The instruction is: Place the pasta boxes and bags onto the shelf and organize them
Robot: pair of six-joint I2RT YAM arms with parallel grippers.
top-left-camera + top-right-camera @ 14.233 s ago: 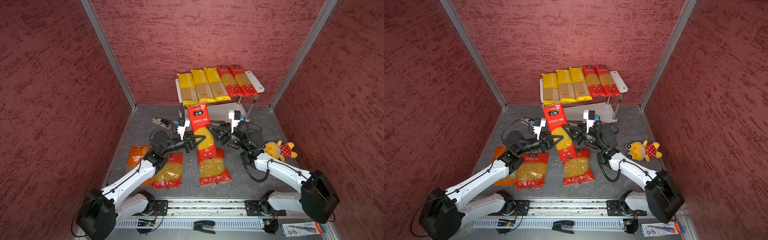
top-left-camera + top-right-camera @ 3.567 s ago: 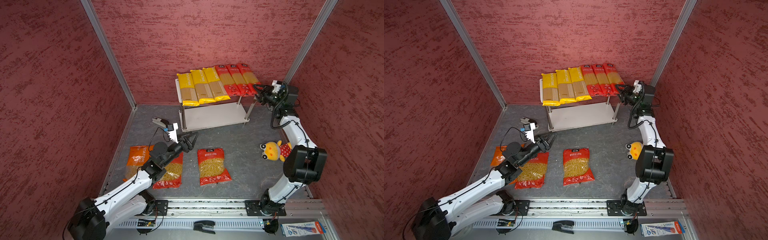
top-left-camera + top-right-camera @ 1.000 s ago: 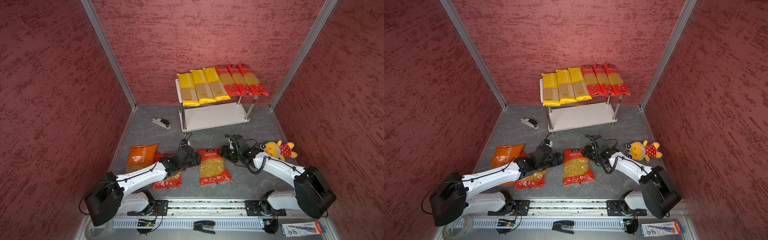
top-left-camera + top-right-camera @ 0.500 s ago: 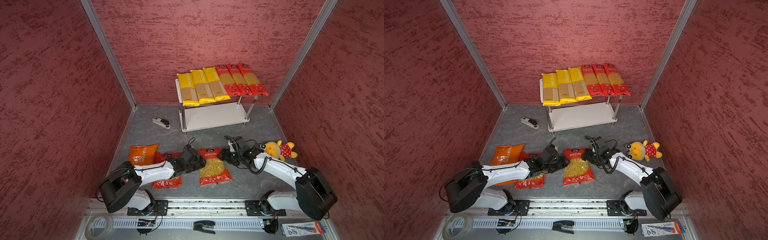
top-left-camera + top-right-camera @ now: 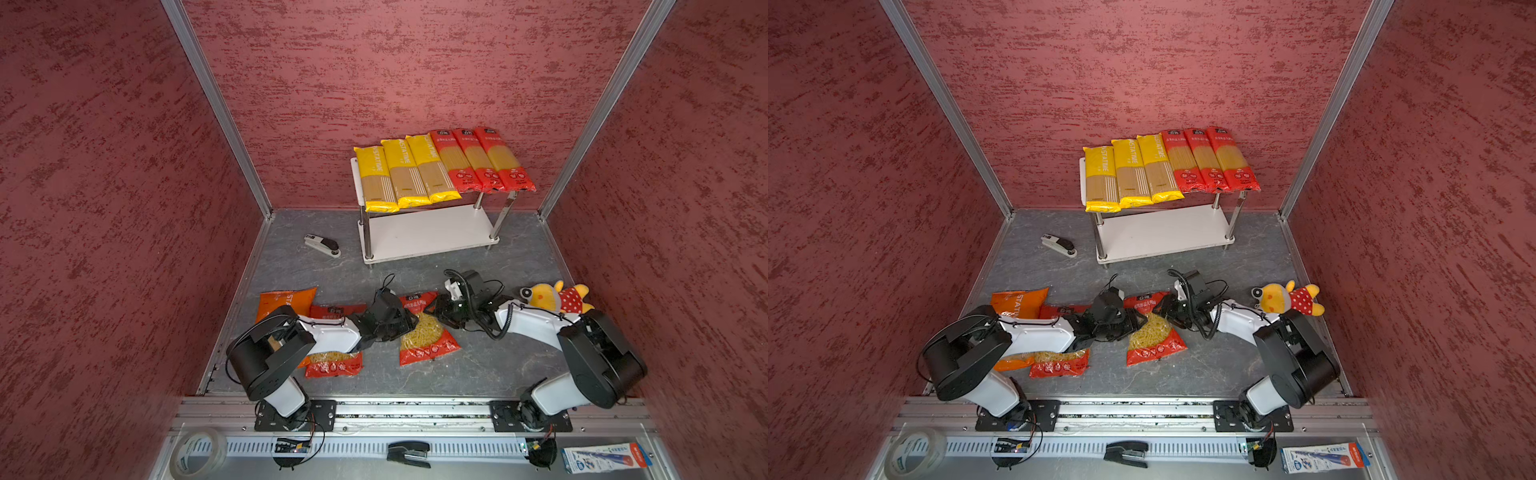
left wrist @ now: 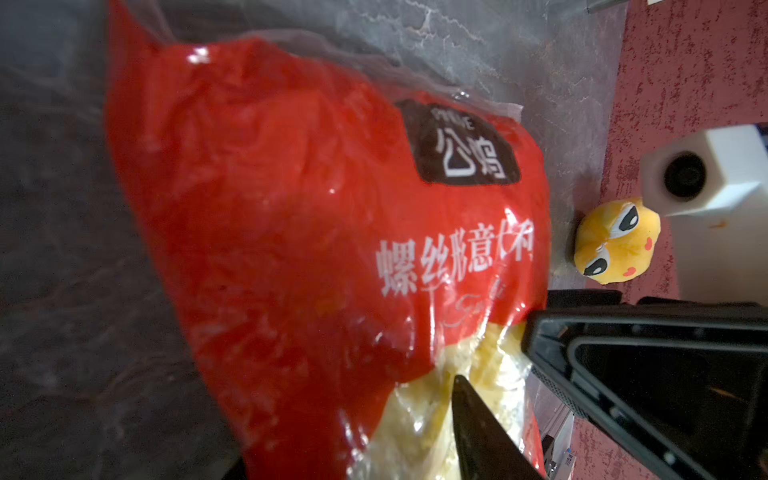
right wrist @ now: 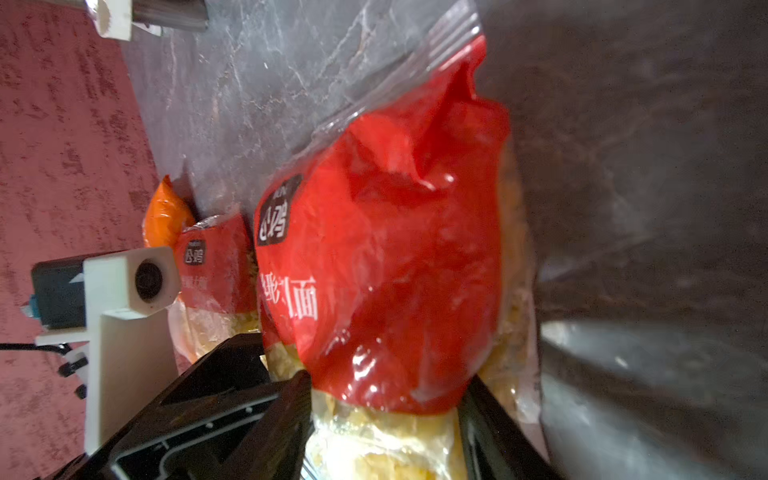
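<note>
Red crinkly plastic is the whole story here. The red pasta bag (image 5: 424, 332) lies on the grey bench (image 5: 478, 374), just below the middle of both top views, with an end effector on each side of its upper half.

The right end effector (image 7: 382, 390) has its jaws roughly halfway in and clamped on the bag's edge, with plastic filling the gap. The left end effector (image 6: 494, 357) sits part-open around the opposite edge, and I can't tell if it's really biting.

My take: grab film and pasta together rather than the loose seal, and lift both sides level so the contents don't slump.

Left of it lie a second red bag (image 5: 332, 361) and an orange bag (image 5: 286, 299). Further back, upper middle, the shelf (image 5: 428, 237) has six spaghetti packs (image 5: 440, 170) filling its top board. The lower board is bare, so that's where I'd aim.
</note>
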